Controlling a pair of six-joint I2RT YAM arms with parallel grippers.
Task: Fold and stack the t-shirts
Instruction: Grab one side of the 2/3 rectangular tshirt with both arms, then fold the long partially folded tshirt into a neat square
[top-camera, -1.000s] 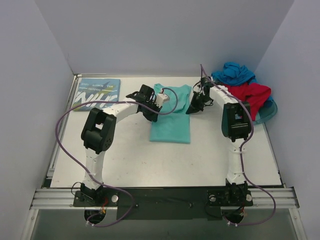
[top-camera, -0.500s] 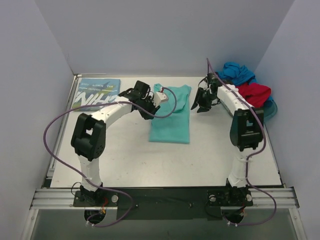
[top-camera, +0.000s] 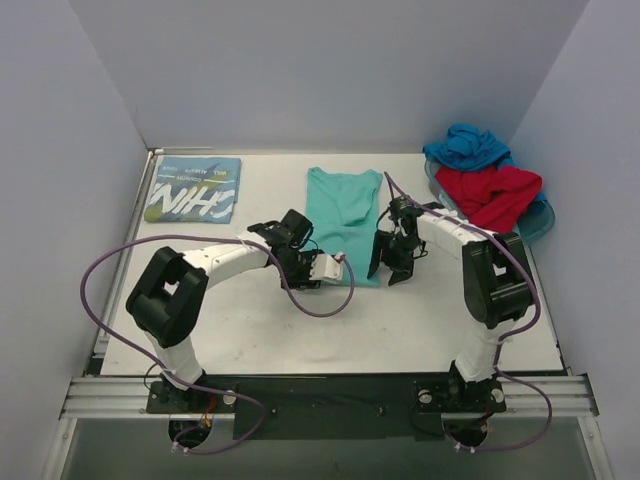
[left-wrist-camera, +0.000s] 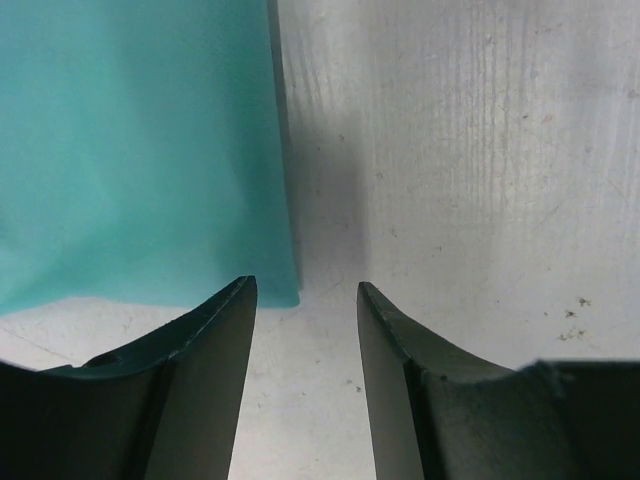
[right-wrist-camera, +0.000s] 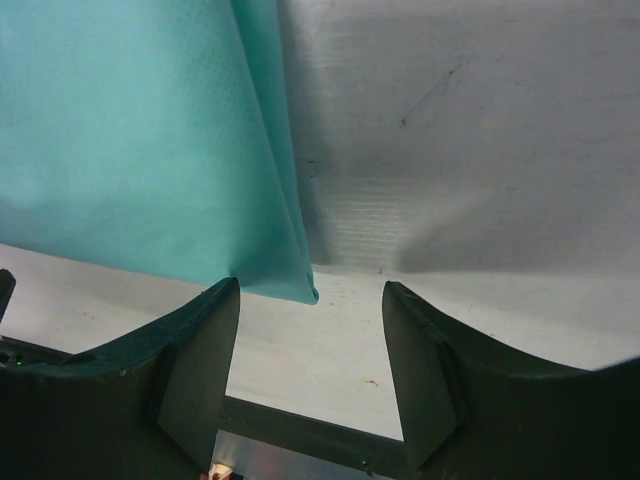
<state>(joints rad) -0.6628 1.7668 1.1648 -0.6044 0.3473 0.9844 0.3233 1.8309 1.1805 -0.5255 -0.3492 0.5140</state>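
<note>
The mint-green t-shirt (top-camera: 343, 205) lies flat mid-table as a long folded strip. My left gripper (top-camera: 316, 272) hangs open at the shirt's near-left corner, and my right gripper (top-camera: 386, 270) hangs open at its near-right corner. In the left wrist view the shirt (left-wrist-camera: 140, 150) ends just by the left fingertip, and its corner pokes into the left gripper's gap, ungripped. In the right wrist view the shirt's corner (right-wrist-camera: 290, 280) pokes between the tips of the right gripper (right-wrist-camera: 312, 290), ungripped. The blue-teal lettered t-shirt (top-camera: 195, 188) lies folded at the back left.
A red t-shirt (top-camera: 492, 192) and a bright blue t-shirt (top-camera: 468, 146) are heaped on the translucent blue tray (top-camera: 538, 224) at the back right. Grey walls close in the table on three sides. The metal rail (top-camera: 330, 392) runs along the near edge.
Both grippers have come from about the middle of the shirt's length to its near corners and have gone from shut to open. The mint-green shirt lies flat, let go.
</note>
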